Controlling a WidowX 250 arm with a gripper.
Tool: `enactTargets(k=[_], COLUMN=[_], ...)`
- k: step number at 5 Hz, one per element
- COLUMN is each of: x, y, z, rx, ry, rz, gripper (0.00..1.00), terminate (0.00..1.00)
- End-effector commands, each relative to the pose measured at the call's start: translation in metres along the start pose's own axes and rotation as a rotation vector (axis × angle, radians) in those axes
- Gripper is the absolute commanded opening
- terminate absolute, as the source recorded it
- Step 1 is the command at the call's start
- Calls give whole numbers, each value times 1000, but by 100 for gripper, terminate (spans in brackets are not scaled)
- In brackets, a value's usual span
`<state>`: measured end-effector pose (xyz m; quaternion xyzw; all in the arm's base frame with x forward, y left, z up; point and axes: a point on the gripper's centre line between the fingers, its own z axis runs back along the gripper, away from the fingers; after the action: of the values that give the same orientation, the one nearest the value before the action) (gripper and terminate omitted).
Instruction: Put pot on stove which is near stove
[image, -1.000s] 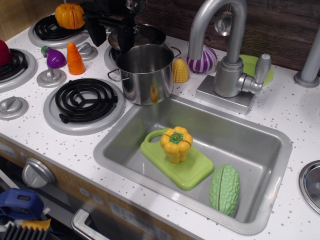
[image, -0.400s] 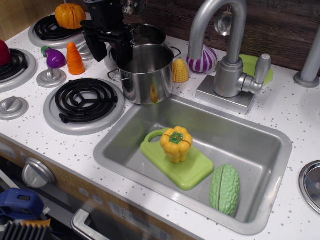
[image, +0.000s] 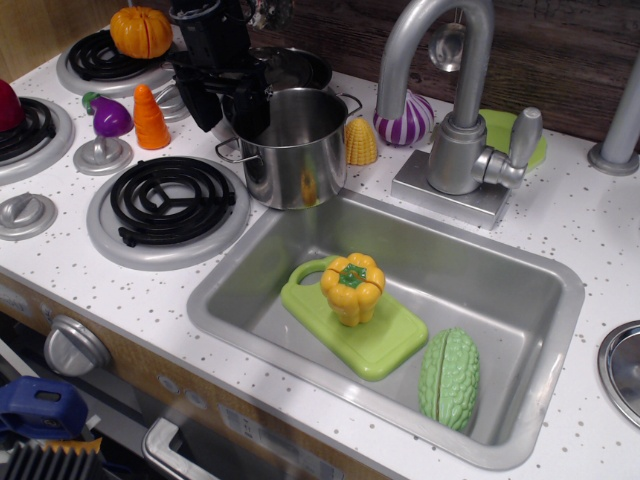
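Pot (image: 290, 145): upper centre of the frame, on the desk (image: 600, 220) beside the burner (image: 170, 205); probably light, rigid, slick steel.
Grip: take its left rim wall.
Pincer (image: 232, 100): spread open, holding nothing, straddling that rim.

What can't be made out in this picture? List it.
- Gripper: whether it touches the pot; dark fingers overlap the rim.
- Pan behind the pot: mostly hidden by pot and arm.
- Pot's inside bottom: hidden by its own wall.
- Red thing: cut off by the left edge.
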<state>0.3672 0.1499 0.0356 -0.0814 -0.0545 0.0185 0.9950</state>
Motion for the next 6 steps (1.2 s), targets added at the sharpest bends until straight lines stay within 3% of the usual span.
enactTargets(k=[1,2,3,5,6], x=[2,2,4,-1,-16], y=[0,-1,-4,-7,-2], z=[15,18,36,71,85], rx=[16,22,38,124,176], ry=[-34,-36,-7,22,20], rz=[10,12,19,31,38], gripper=[0,0,0,0,0], terminate=[0,0,0,0,0])
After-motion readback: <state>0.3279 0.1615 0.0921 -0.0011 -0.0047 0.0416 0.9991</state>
